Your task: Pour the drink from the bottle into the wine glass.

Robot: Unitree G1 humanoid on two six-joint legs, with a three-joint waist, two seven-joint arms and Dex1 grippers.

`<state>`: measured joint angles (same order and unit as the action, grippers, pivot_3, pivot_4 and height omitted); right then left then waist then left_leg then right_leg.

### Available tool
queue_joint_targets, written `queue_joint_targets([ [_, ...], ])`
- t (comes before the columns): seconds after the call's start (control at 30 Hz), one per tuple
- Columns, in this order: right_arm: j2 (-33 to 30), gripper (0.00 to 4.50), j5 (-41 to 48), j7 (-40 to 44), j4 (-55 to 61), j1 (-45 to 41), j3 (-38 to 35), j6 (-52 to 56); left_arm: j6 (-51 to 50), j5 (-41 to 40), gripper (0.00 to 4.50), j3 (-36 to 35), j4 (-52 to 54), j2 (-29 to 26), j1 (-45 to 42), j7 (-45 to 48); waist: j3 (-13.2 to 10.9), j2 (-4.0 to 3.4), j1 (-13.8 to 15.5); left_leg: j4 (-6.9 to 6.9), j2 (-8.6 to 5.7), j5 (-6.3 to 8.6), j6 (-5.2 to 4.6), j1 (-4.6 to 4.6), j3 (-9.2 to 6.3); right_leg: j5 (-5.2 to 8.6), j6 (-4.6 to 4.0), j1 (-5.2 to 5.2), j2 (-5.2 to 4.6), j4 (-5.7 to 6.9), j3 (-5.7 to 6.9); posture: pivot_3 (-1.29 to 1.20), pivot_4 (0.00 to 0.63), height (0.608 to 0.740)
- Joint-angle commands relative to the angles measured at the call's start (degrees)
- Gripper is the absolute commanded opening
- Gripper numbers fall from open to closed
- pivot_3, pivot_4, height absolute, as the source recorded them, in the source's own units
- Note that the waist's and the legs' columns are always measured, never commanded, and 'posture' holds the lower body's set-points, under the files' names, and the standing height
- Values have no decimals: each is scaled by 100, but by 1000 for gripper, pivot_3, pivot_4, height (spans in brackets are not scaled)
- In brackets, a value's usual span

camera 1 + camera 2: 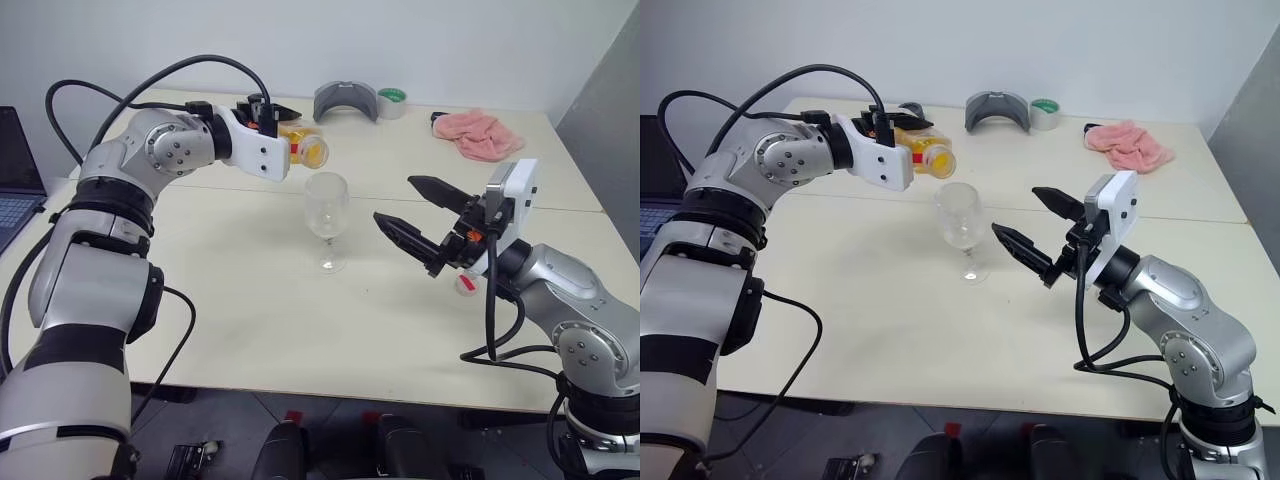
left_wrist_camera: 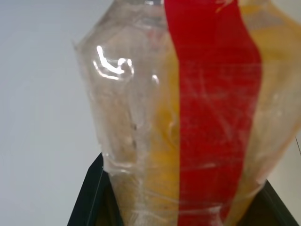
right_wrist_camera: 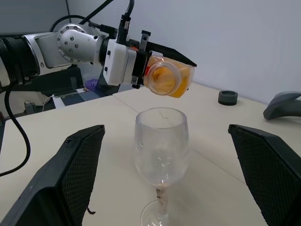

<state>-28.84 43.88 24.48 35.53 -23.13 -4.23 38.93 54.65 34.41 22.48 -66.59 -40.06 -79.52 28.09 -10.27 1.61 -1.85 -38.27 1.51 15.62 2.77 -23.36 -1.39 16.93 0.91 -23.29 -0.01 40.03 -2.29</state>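
Observation:
My left gripper (image 1: 281, 122) is shut on the bottle (image 1: 303, 147), which lies tipped on its side just above and behind the rim of the wine glass (image 1: 327, 205). The bottle's round mouth (image 3: 162, 77) faces out over the glass, and the orange-yellow drink (image 2: 162, 141) fills part of the bottle beside its red label strip. The glass stands upright on the table (image 1: 250, 320), and I see no liquid in its bowl (image 3: 161, 141). To the right of the glass my right gripper (image 1: 395, 200) is open, its fingers (image 3: 75, 174) pointing toward the glass without touching it.
A pink cloth (image 1: 480, 135), a grey curved object (image 1: 345, 100) and a roll of tape (image 1: 392, 100) lie at the back of the table. A small pinkish-white round thing (image 1: 466, 284) sits under the right wrist. A laptop (image 1: 15, 190) is at far left.

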Motion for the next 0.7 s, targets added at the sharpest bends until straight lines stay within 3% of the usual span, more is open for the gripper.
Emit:
queue_joint_targets([
  [0.03,15,4500,-6,-49,223,-46,-43,-80,118,47,1680,12,-18,-155,-315,-134,0,0,-1,0,0,0,0,0,0,0,0,0,0,0,0,0,150,740],
  [0.7,61,4500,-75,-39,177,89,-15,-207,221,460,1680,293,-202,-243,-607,-435,0,0,3,-5,-1,0,0,-2,2,0,0,0,0,1,1,0,150,740],
])
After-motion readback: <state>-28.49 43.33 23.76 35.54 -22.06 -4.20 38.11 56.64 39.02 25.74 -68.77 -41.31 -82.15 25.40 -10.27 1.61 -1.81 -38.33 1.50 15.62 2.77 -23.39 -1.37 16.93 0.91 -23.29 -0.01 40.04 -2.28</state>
